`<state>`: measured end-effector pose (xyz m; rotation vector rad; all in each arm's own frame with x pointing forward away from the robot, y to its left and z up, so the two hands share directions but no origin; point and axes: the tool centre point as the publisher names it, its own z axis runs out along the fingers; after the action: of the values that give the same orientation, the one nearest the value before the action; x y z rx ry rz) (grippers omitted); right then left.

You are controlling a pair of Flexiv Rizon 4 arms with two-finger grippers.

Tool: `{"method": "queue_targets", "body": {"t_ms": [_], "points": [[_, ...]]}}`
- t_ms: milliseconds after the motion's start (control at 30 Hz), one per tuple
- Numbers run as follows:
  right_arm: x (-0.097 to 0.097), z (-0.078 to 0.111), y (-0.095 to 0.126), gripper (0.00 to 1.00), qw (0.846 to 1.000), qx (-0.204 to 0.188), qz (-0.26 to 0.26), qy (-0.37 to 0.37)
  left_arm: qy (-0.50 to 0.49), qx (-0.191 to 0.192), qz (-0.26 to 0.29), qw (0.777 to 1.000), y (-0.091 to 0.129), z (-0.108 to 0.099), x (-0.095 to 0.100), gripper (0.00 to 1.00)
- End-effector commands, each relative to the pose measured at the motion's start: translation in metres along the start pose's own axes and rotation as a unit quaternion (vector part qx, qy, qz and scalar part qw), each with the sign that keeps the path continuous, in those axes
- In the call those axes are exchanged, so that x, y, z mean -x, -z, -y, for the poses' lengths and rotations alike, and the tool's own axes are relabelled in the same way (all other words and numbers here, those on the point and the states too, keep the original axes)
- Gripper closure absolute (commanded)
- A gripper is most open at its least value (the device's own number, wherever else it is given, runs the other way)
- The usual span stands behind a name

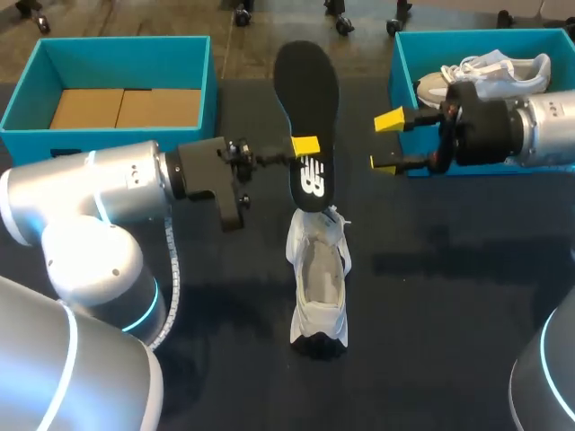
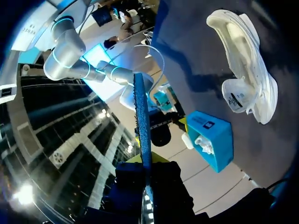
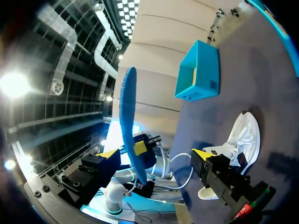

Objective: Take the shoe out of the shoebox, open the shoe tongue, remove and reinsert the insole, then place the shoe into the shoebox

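Left gripper (image 1: 305, 146) clamped on dark insole (image 1: 305, 108), held aloft face-up, long axis running away from robot, white logo (image 1: 311, 176) at near end | white shoe (image 1: 319, 278) just below on dark counter (image 1: 449, 296), lengthwise likewise, bare counter either side | right gripper (image 1: 387, 142) spread open, holding nothing, beside right shoebox (image 1: 485, 36).

Our left arm (image 1: 99, 193) comes in from the left of the frame with its wrist level. Our left gripper (image 1: 304, 149), at upper centre, is clamped on a black insole (image 1: 305, 81). Our right arm (image 1: 530, 127) enters at the upper right. Our right gripper (image 1: 386, 142) points left, its fingers spread wide.
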<state>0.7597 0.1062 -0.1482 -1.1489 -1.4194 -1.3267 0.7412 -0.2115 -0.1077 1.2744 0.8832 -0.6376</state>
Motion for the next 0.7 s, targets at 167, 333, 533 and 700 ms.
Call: {"method": "queue_targets", "body": {"t_ms": [167, 333, 533, 700], "points": [[0.001, 0.006, 0.0, 0.0, 1.0, 0.011, 0.0, 0.0, -0.013, -0.003, -0.003, 1.0, 0.009, 0.002, 0.008, 1.0], [0.001, 0.006, 0.0, 0.0, 1.0, 0.011, 0.0, 0.0, -0.011, -0.008, -0.011, 1.0, 0.008, 0.004, 0.004, 1.0], [0.001, -0.007, -0.014, 0.0, 0.999, 0.031, 0.037, 0.001, 0.07, -0.004, -0.056, 0.996, 0.005, 0.021, -0.011, 1.0], [0.003, -0.017, -0.029, 0.0, 0.998, 0.024, 0.061, 0.003, 0.084, 0.007, -0.068, 0.994, 0.005, 0.024, -0.015, 1.0]]}}
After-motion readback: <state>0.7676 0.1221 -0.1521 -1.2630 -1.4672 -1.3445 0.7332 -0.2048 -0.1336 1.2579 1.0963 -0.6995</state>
